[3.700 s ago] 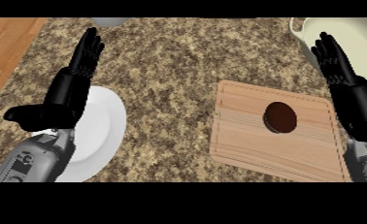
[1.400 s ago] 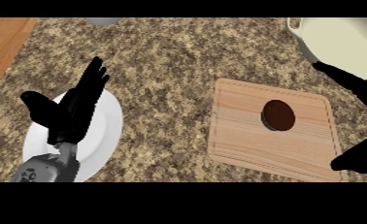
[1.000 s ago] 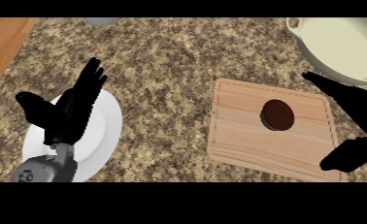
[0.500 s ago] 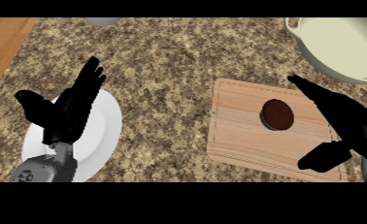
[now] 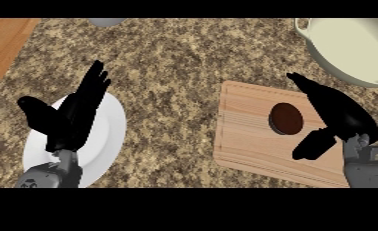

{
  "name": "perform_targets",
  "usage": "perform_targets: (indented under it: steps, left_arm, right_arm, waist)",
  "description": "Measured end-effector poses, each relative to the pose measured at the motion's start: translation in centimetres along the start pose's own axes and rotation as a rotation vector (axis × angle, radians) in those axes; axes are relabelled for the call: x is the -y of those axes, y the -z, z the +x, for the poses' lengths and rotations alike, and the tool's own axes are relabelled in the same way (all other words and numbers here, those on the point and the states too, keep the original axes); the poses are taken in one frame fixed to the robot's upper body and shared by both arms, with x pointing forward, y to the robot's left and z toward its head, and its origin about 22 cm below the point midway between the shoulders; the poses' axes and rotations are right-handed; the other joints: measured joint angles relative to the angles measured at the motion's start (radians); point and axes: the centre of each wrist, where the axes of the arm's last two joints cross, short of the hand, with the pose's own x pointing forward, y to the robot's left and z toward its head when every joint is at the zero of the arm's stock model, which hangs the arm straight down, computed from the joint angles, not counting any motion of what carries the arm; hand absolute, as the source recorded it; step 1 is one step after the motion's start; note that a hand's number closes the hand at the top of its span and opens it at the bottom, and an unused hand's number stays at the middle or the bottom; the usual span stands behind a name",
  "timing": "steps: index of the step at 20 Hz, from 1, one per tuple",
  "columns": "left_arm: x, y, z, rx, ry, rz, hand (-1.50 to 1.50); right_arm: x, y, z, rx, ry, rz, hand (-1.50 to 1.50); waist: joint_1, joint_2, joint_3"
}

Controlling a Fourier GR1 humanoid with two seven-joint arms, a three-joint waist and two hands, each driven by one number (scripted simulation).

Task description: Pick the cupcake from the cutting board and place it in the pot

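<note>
Right hand, fingers apart, beside the cupcake on the board; nothing grasped, pot unfilled; left hand open over plate.

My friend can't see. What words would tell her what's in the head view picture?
A brown cupcake sits on a wooden cutting board, with the robot's open right hand just beside it on the right. A cream pot waits at the top right, and the open left hand rests over a white plate on the speckled counter.
</note>
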Motion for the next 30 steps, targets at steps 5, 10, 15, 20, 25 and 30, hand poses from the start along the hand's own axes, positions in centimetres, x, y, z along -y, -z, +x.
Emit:
perform_targets:
  steps: [5, 10, 15, 20, 25, 30]
  left_arm:
    - [-0.1, 0.1, -0.2, 0.000, -0.005, 0.003, 0.00]
    - [-0.3, 0.2, 0.2, -0.003, -0.003, 0.004, 0.00]
    - [0.1, 0.0, 0.1, -0.001, -0.003, -0.002, 0.00]
    - [-0.4, 0.2, 0.2, 0.003, -0.002, 0.005, 0.00]
    - [-0.1, 0.1, -0.4, -0.001, 0.000, 0.004, 0.00]
    - [0.5, 0.7, 0.4, 0.000, 0.000, 0.006, 0.00]
  right_arm:
    - [-1.2, 1.0, 0.4, -0.034, -0.019, 0.011, -1.50]
    - [-1.9, 2.0, 0.6, -0.047, -0.064, 0.041, -1.50]
    - [-3.1, 3.8, -0.1, -0.101, -0.121, 0.085, -1.50]
    - [-3.9, 4.4, -0.9, -0.119, -0.146, 0.108, -1.50]
    - [-4.8, 5.0, -1.7, -0.121, -0.149, 0.119, 1.50]
    - [-5.6, 5.6, -1.5, -0.011, -0.108, 0.090, 1.50]
  waist:
    - [-0.002, 0.000, 0.000]
    - [-0.002, 0.000, 0.000]
    - [0.000, 0.000, 0.000]
    - [-0.002, 0.000, 0.000]
    - [-0.002, 0.000, 0.000]
    - [-0.003, -0.001, -0.001]
